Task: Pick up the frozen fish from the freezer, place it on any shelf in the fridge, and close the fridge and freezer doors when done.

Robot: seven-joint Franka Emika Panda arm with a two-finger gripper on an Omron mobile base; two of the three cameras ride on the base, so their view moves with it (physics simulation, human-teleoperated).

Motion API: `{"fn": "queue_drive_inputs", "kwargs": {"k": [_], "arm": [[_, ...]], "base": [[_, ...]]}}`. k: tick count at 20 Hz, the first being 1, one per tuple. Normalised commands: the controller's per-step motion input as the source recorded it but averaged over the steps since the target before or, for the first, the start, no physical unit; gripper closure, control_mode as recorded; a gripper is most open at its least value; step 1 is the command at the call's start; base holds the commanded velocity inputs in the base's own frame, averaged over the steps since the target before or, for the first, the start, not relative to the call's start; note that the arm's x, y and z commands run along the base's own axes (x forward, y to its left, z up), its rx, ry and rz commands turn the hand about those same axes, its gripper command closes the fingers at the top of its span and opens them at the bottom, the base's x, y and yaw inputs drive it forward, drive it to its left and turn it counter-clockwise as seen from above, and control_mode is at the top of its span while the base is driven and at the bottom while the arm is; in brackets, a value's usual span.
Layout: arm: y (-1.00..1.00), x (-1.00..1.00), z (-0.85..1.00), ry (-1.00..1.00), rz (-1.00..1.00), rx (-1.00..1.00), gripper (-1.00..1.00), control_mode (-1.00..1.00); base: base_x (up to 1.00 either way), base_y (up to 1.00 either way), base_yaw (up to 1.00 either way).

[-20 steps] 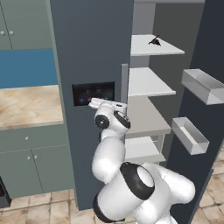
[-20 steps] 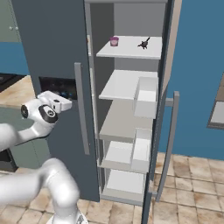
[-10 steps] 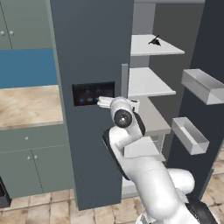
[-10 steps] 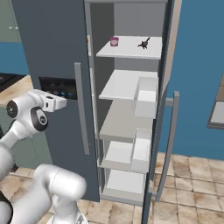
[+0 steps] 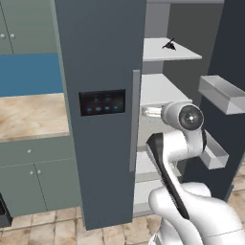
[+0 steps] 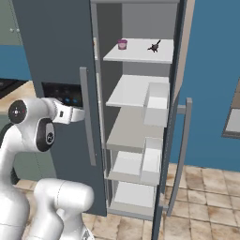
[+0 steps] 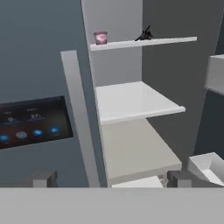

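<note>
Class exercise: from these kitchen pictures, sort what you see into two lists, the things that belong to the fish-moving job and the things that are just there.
Job:
dark fish-like item on the top shelf
open door
closed door
gripper

Just there:
pink cup
door bins
counter
cabinets

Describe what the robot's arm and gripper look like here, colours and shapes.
The arm is glossy white with rounded, bulbous links, dark bands at the joints and round dark-grey joint caps. The gripper shows two small blocky dark-grey finger tips. No cables are visible.
</note>
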Motion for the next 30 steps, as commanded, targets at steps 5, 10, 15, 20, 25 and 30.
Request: {"fn": "queue_drive_inputs", "kwargs": {"k": [5, 10, 15, 20, 25, 30], "arm": [[-0.86, -0.99, 0.15, 0.16, 0.0, 0.0, -1.0, -1.0], [-0.16, -0.32, 0.0, 0.0, 0.0, 0.0, -1.0, -1.0], [-0.13, -0.1, 0.0, 0.0, 0.02, 0.0, -1.0, -1.0], [-0.65, -0.34, 0.0, 0.0, 0.0, 0.02, -1.0, -1.0], [-0.85, -0.48, 0.0, 0.0, 0.0, 0.02, -1.0, -1.0], [-0.95, -0.53, 0.0, 0.0, 0.0, 0.01, -1.0, -1.0]], "base": [[0.0, 0.0, 0.0], [0.0, 0.0, 0.0], [0.0, 0.0, 0.0], [0.0, 0.0, 0.0], [0.0, 0.0, 0.0], [0.0, 0.0, 0.0]]}}
